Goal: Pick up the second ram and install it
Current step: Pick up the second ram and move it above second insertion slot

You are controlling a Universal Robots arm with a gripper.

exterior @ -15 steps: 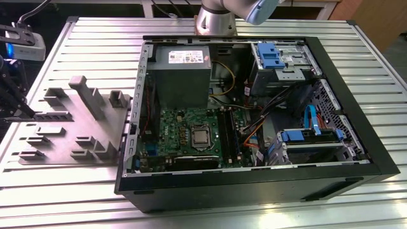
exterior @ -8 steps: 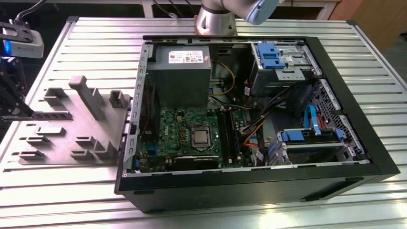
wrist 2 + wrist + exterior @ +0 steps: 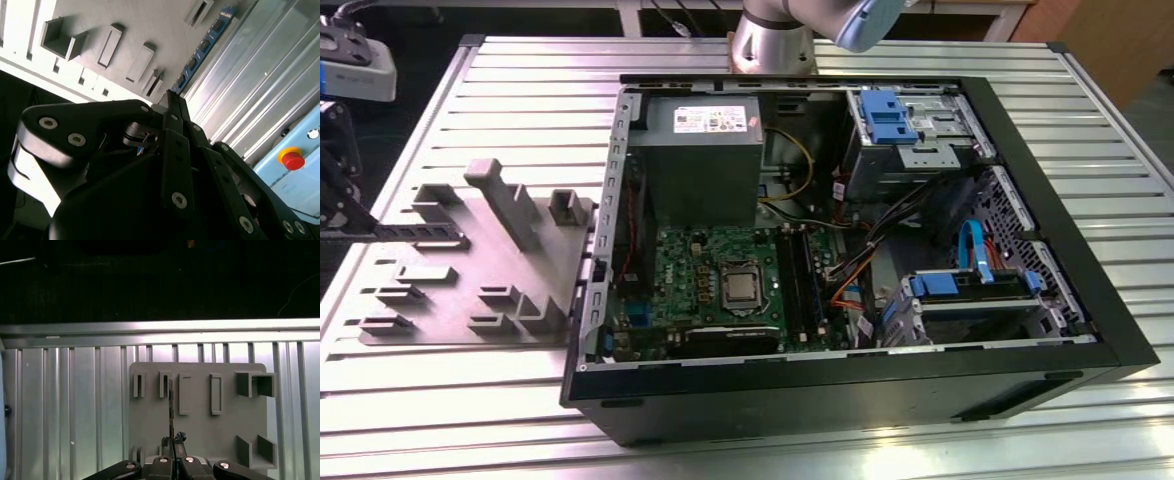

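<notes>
With the pincer (image 3: 173, 100) closed on the near end of the second ram (image 3: 205, 46), which projects edge-on over the grey holder tray (image 3: 200, 435), the lift is best made straight and level, clear of the tray's posts.

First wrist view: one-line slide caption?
Gripper shut on the second ram, seen edge-on against the grey holder tray on the slatted metal table.
</notes>
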